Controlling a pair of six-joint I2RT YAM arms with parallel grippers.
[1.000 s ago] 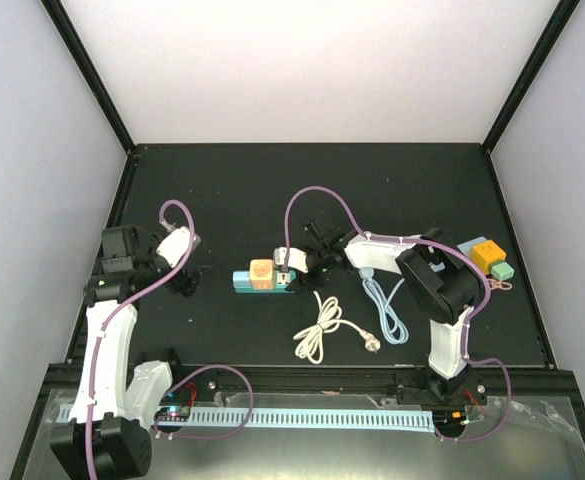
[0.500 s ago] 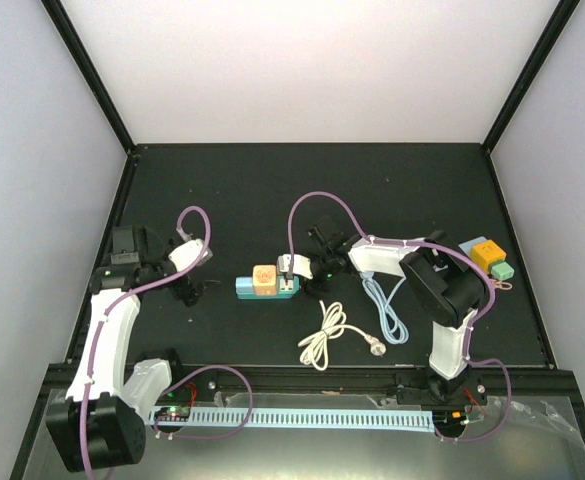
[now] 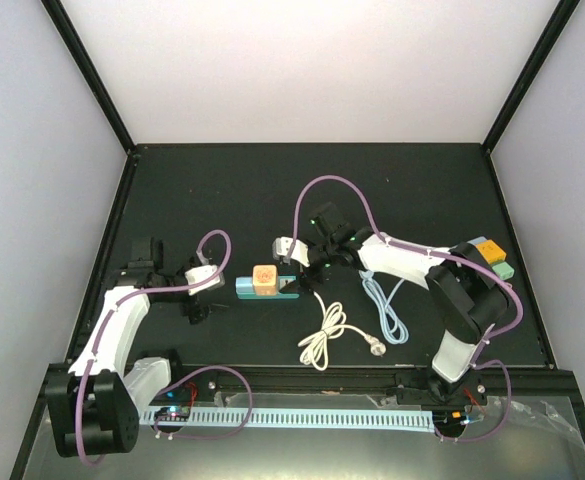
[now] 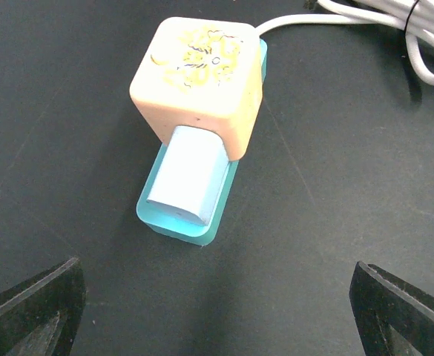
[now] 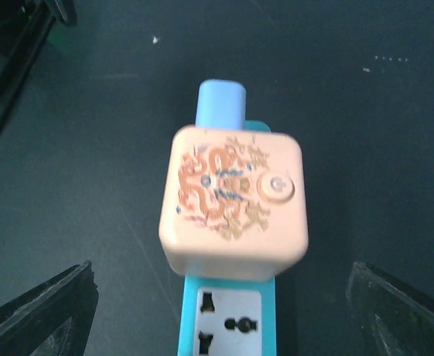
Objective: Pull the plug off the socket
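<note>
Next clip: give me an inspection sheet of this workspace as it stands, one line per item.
Surface: black table, matt and flat.
Job's things: peach cube plug seated on the teal socket strip, not yet pulled.
Clutter: orange cube and green cube by the right edge.
Tools: left tool open, facing the strip's end, not touching; right tool open, above the plug, not touching.
Cables: white cable coiled and light blue cable looped near the strip; purple cable along each arm.
Surroundings: pale walls, black metal framing, pale slotted cable duct along the near edge.

A robotics lab test cell: plain white panel walls (image 3: 312,70) in black metal framing (image 3: 87,75) enclose a matte black tabletop (image 3: 222,190), with a pale slotted cable duct (image 3: 302,418) along its near edge.
</note>
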